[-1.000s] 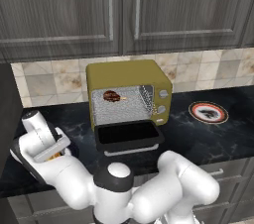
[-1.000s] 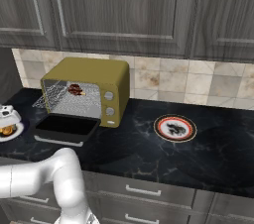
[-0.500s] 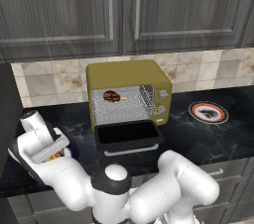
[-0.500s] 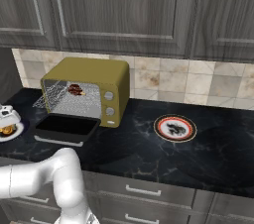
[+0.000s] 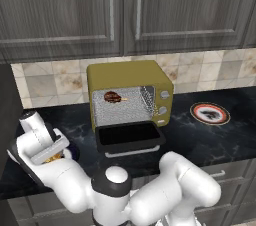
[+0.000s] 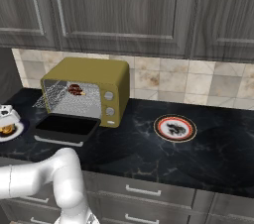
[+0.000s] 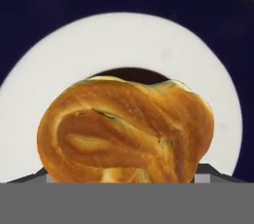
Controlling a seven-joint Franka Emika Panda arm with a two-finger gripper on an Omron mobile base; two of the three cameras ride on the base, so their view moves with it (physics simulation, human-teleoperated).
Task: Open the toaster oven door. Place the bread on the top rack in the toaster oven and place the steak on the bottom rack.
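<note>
The bread (image 7: 126,131) looks light, soft and crushable; grip its rounded sides gently. The tool (image 5: 46,151) hovers over it; its fingers are apart.

Bread (image 7: 126,129) partly hides claw tips; jaws apart.

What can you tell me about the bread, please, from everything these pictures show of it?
The bread is a golden-brown roll with a glossy, twisted crust, darker along its folds and paler at its lower middle. In the hand view it fills the centre, seen from close above, over a white plate on the dark counter; the plate's dark brown centre shows behind its top edge. The claw's two fingertips flank its lower edge, but whether they touch it cannot be told. In the right base view it sits by the robot's hand at the far left.
</note>
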